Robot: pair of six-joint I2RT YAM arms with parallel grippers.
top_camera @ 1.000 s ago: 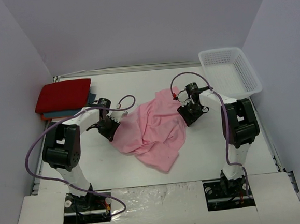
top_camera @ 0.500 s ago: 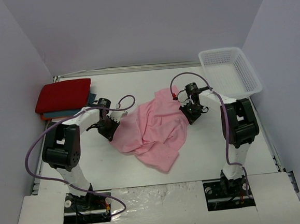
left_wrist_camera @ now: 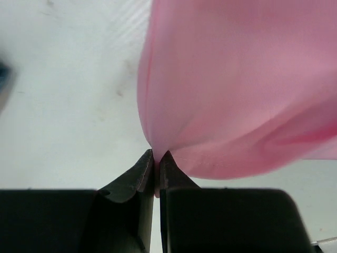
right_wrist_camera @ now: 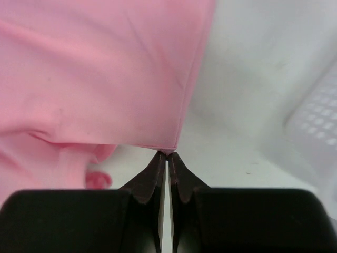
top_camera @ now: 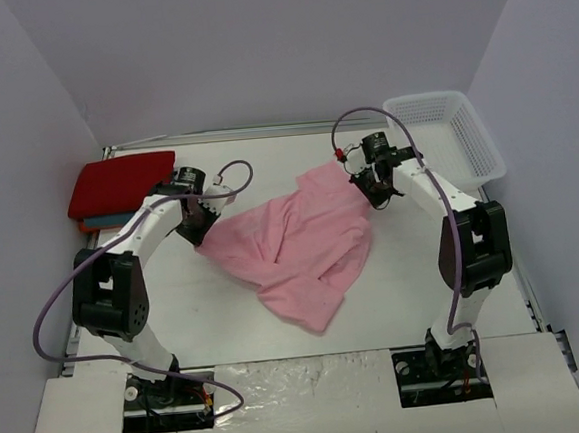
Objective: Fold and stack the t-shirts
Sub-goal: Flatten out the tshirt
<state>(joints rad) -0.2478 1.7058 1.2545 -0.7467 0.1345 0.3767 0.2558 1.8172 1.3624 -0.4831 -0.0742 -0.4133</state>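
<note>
A light pink t-shirt (top_camera: 296,241) hangs stretched between both arms over the middle of the table, its lower part crumpled on the surface. My left gripper (top_camera: 199,227) is shut on its left edge; in the left wrist view the cloth (left_wrist_camera: 237,89) rises from the pinched tips (left_wrist_camera: 156,154). My right gripper (top_camera: 373,192) is shut on a corner of the pink t-shirt (right_wrist_camera: 95,74), pinched at the very tips (right_wrist_camera: 168,154). A folded red t-shirt (top_camera: 121,184) lies at the far left on a teal-blue one (top_camera: 175,190).
A white mesh basket (top_camera: 443,150) stands at the far right corner, its wall (right_wrist_camera: 318,121) close on the right in the right wrist view. Grey walls enclose the white table (top_camera: 176,306) on three sides. Purple cables loop over both arms.
The right gripper closed on the pink shirt's corner. Both arms then moved up and away from the bases, lifting and spreading the shirt's upper edge wider.
</note>
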